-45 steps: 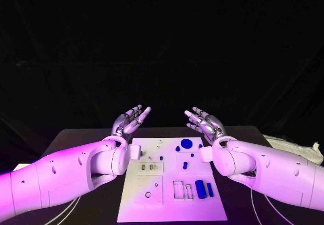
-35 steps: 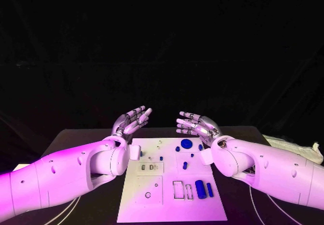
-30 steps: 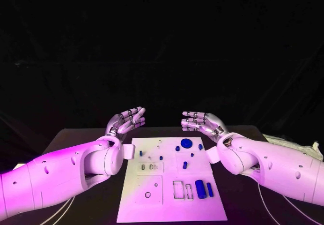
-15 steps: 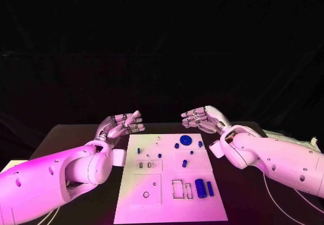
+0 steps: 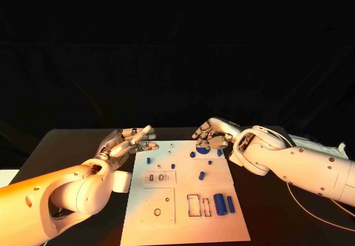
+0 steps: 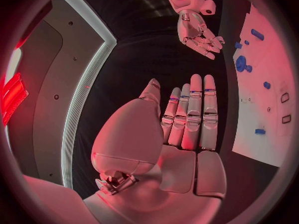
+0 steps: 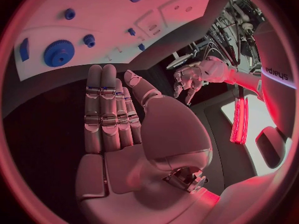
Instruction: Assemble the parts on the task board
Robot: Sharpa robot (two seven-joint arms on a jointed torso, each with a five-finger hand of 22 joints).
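The white task board (image 5: 177, 218) lies in the middle of the black table, with several blue parts on it. A blue gear (image 5: 202, 150) (image 7: 59, 52) sits at its far end, and a thick blue cylinder (image 5: 219, 201) and a blue bar (image 5: 230, 204) lie near the front right. My right hand (image 5: 214, 134) (image 7: 112, 114) hovers over the far right corner just above the gear, fingers partly curled and empty. My left hand (image 5: 130, 141) (image 6: 187, 119) hangs beside the board's far left corner, fingers straight, holding nothing.
Small blue pegs (image 5: 173, 166) and an oblong piece (image 5: 201, 176) are scattered over the board's middle. Rectangular slots (image 5: 194, 204) open near the cylinder. A pale cloth (image 5: 326, 147) lies at the table's right edge. Bare black table flanks the board on both sides.
The right hand has turned and come down toward the board's far end. The right hand now reaches over the gear. The camera has shifted too.
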